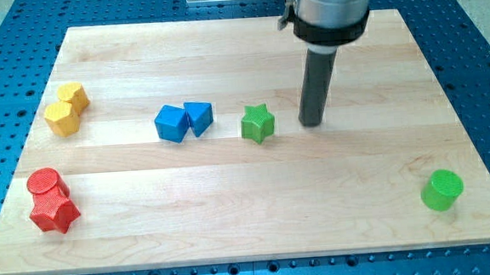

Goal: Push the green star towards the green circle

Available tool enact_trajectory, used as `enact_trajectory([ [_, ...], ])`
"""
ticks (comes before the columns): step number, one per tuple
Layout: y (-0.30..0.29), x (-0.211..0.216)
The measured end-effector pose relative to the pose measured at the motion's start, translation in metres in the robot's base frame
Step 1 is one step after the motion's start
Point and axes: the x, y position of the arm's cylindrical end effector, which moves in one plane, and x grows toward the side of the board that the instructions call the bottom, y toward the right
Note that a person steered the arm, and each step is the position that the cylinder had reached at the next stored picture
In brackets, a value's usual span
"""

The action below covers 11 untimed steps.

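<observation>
The green star [258, 123] lies near the middle of the wooden board [250, 214]. The green circle [442, 189], a short cylinder, stands near the view's bottom right corner of the board. My tip [312, 122] rests on the board just to the view's right of the green star, with a small gap between them. The rod rises from the tip to the arm's grey housing at the view's top.
A blue cube [172, 123] and a blue triangle [199, 117] touch each other left of the star. Two yellow blocks [65, 109] sit at the left edge. A red cylinder [45, 183] and a red star [54, 212] sit at the bottom left.
</observation>
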Motion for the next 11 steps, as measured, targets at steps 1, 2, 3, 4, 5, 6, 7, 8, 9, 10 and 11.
enact_trajectory([
  [1, -0.063, -0.008],
  [2, -0.075, 0.043],
  [3, -0.07, 0.089],
  [4, -0.091, 0.049],
  [5, -0.108, 0.035],
  [6, -0.162, 0.048],
  [7, -0.153, 0.089],
  [8, -0.087, 0.111],
  [9, -0.131, 0.103],
  [10, -0.105, 0.144],
  [11, -0.036, 0.154],
])
